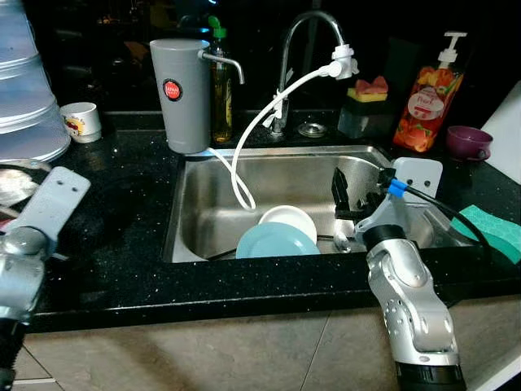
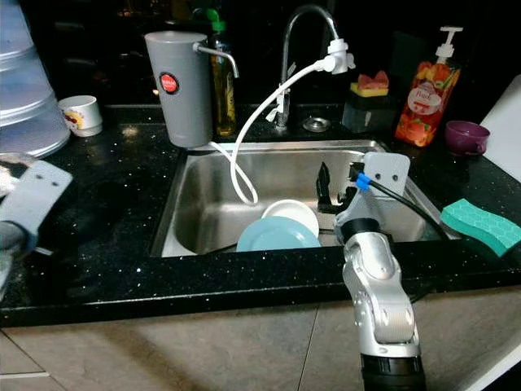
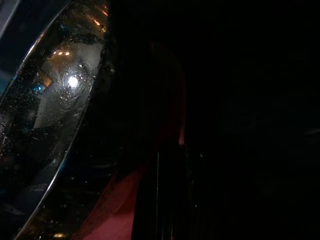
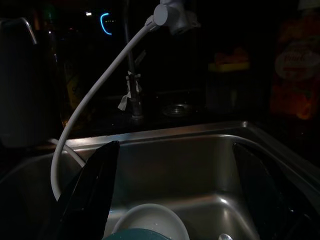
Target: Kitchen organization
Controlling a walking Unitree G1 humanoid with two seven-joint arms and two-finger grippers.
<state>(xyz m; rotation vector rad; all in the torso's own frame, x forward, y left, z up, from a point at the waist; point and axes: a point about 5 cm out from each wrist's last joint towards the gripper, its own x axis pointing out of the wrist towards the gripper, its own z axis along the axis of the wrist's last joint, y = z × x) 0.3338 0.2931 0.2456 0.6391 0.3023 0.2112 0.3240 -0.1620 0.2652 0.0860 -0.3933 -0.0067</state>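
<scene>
Step in hand looks like carrying: your left gripper moves a pink dish & shiny bowl over the counter; your right gripper (image 1: 352,198), jaws apart & empty, hangs over the sink (image 1: 195,167), just beside blue plate (image 1: 277,241) & white bowl (image 1: 287,221) inside; next, bring the left gripper's dishes further right over the counter.

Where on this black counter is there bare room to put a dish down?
Bare stretch left of the sink, between the grey filter jug and the front edge. Crowded behind the faucet, and right by the green sponge.

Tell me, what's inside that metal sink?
In the sink are a light blue plate, a white bowl behind it, and a hanging loop of white hose. The plate hides whatever's beneath.
</scene>
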